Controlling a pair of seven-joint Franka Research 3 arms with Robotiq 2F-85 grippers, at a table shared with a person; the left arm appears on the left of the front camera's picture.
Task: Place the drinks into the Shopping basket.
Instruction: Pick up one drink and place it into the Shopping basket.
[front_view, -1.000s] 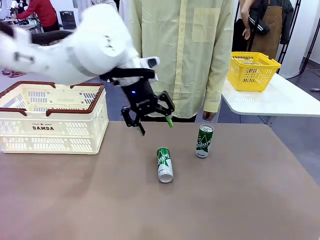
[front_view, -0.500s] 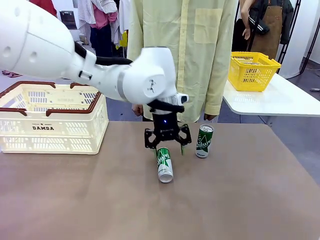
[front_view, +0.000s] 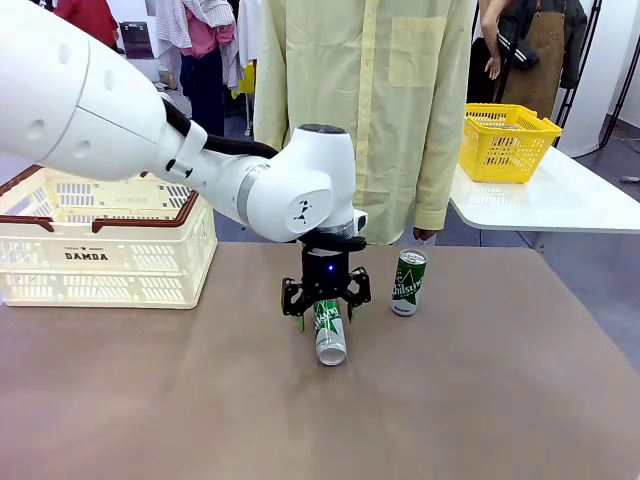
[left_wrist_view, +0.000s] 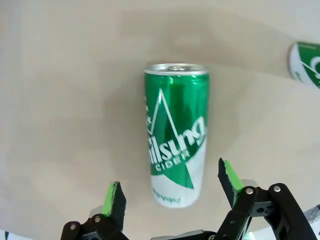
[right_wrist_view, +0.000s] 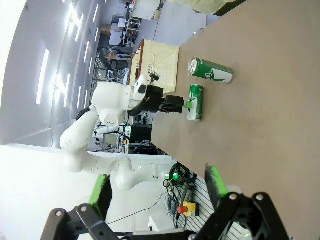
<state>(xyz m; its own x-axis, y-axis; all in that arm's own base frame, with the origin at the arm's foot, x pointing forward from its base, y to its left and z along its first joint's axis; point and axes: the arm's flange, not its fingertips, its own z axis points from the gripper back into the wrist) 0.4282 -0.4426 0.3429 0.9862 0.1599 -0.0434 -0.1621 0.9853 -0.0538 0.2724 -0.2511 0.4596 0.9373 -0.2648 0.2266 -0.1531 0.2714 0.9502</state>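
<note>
Down from mid-air near the Shopping basket (front_view: 100, 245), the left arm has dropped over the past second, and its left hand (front_view: 325, 318) now sits low over the lying can (front_view: 329, 333).

That green can rests on its side near the middle of the bench (front_view: 500, 400). Its long axis runs roughly from the far edge toward the near edge, silver top pointing at the far edge. The left hand is spread wide and holds nothing. Its green fingertips (left_wrist_view: 114, 196) stand one on each side of the can, so the line between them crosses the long axis squarely. I judge that a short further descent and a squeeze would catch the round body.

The standing can (front_view: 408, 283), also green, is upright just beside it toward the far edge and right. The basket waits at the bench's far left corner, well apart from both cans. The right hand (right_wrist_view: 159, 186) hangs open and empty, well away from the cans, so the left is plainly nearer.
</note>
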